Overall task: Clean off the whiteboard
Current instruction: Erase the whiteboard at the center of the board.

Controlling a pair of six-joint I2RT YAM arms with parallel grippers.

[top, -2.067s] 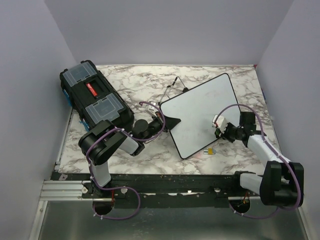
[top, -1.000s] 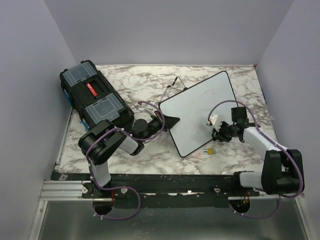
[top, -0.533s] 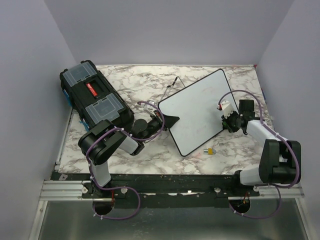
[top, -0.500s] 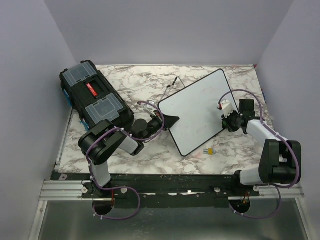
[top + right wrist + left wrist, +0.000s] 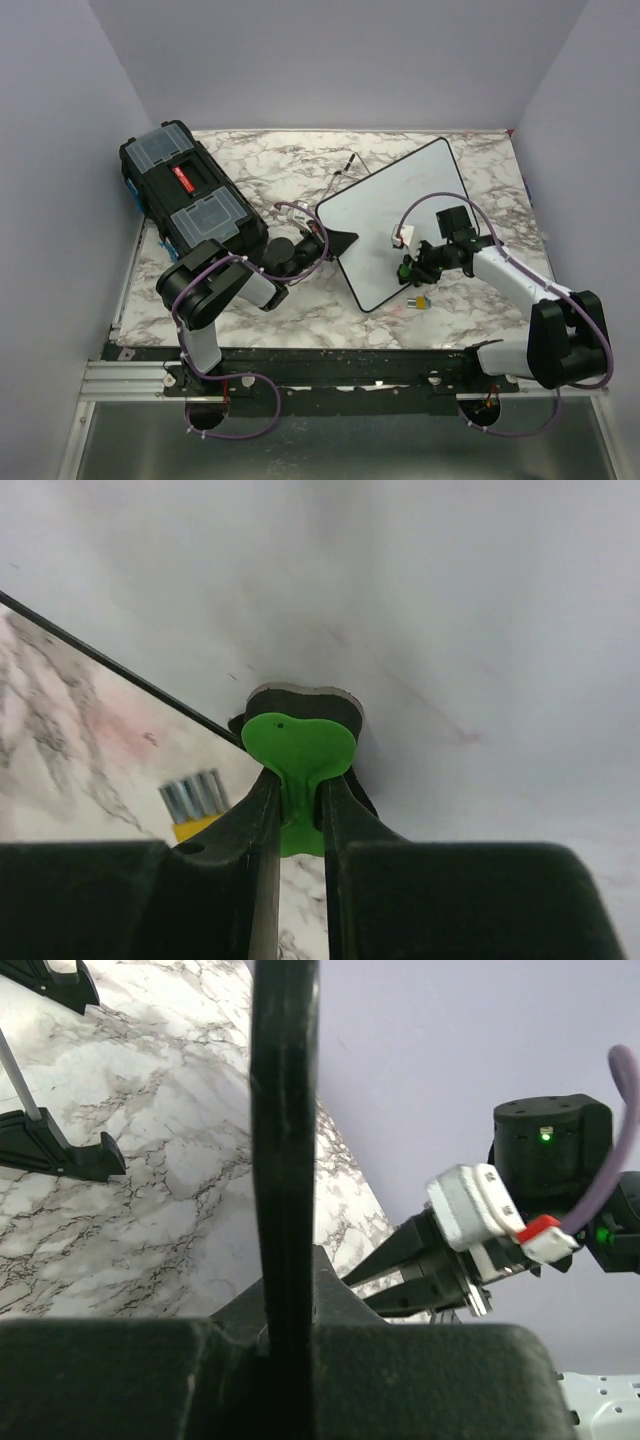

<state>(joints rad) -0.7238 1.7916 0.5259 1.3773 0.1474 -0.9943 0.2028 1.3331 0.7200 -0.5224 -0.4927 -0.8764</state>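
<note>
whiteboard: the whiteboard (image 5: pixel 400 225) sits tilted toward the right half of the marble table (image 5: pixel 290 165), held up at its left edge, and it reads clean white from above.

left gripper: I've got the left gripper (image 5: pixel 322 243) clamped on the board's left edge. In the left wrist view the black frame runs straight up between my fingers, so I'm basically the vise here.

right gripper: the right gripper (image 5: pixel 296 810) is pinched tight on the green handle of a small eraser (image 5: pixel 300 742), whose dark pad sits against the board near its lower edge.

step: mid-wipe, I'd say, working the near strip of the board (a few faint dark specks and a thin streak show beside the pad in the right wrist view).

next: I reckon it needs a pass across those marks with the pad kept flat, without running off the edge.

other stuff: black toolbox (image 5: pixel 190 195) well off to the left, and a little yellow thing (image 5: pixel 421 299) on the table just off the board's near edge.
</note>
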